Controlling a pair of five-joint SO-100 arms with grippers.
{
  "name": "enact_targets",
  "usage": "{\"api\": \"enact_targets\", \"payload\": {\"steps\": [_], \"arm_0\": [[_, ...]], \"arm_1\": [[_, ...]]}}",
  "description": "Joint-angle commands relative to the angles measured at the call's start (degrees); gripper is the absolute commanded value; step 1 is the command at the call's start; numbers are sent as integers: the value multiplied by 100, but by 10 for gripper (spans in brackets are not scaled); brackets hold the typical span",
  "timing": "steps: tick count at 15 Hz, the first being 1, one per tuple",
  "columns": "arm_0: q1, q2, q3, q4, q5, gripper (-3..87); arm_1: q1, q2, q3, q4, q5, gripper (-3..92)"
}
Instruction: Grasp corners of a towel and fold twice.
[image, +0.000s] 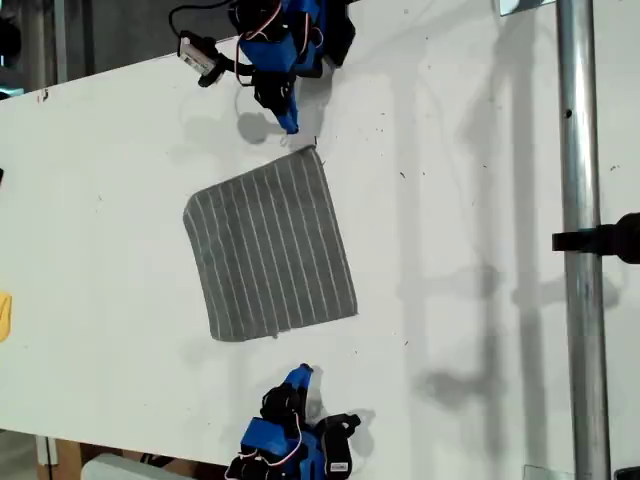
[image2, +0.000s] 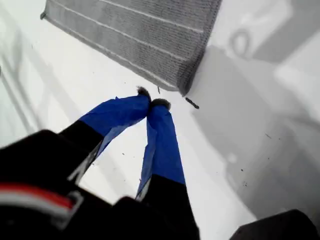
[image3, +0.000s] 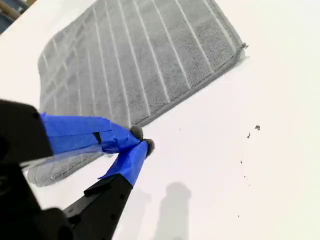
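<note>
- The towel (image: 270, 245) lies flat and unfolded on the tabletop (image: 100, 150), between our two tools.
- Our first tool (image2: 151, 103) is pinched closed on nothing, its tips just short of one towel corner (image2: 184, 90).
- Our second tool (image3: 142, 140) is likewise closed and empty, just beside the towel's opposite edge, between two corners.
- To grasp well, we judge each tool should open, slide to a corner, and pinch one layer.
- Only the exterior view shows the towel's whole outline; the wrist views show each tool's closed tips.
</note>
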Motion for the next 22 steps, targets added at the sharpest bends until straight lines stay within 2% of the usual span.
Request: {"api": "enact_targets", "payload": {"steps": [1, 4, 6, 9, 11, 13, 14, 15, 17, 22], "arm_0": [[141, -1274, -1143, -396, 35, -29], [316, -3190, -2689, -642, 334, -29], [387, -4210, -3656, -527, 501, -29], [483, -5273, -4825, -176, 598, -29], [501, -5572, -5124, -105, 642, -29], [475, -5748, -5265, -62, 686, -29], [475, -5774, -5300, -62, 712, -29], [466, -5783, -5317, -44, 712, -29], [466, -5783, -5317, -9, 712, -29], [492, -5792, -5273, 44, 606, -29]], "arm_1": [[-114, -589, -914, 35, -290, -3], [-158, -2909, -2399, 299, -844, -3], [-185, -4087, -3059, 598, -1151, -3], [-185, -5678, -4746, 1433, -1503, 59], [-123, -6293, -5862, 2039, -1696, 133], [-62, -6864, -6609, 2522, -1749, 268], [-62, -7031, -6768, 2540, -1846, 335], [-53, -7181, -6829, 2479, -1995, 356], [0, -7339, -6328, 1960, -2197, 346], [123, -7576, -3199, -1310, -2566, 303]]}}
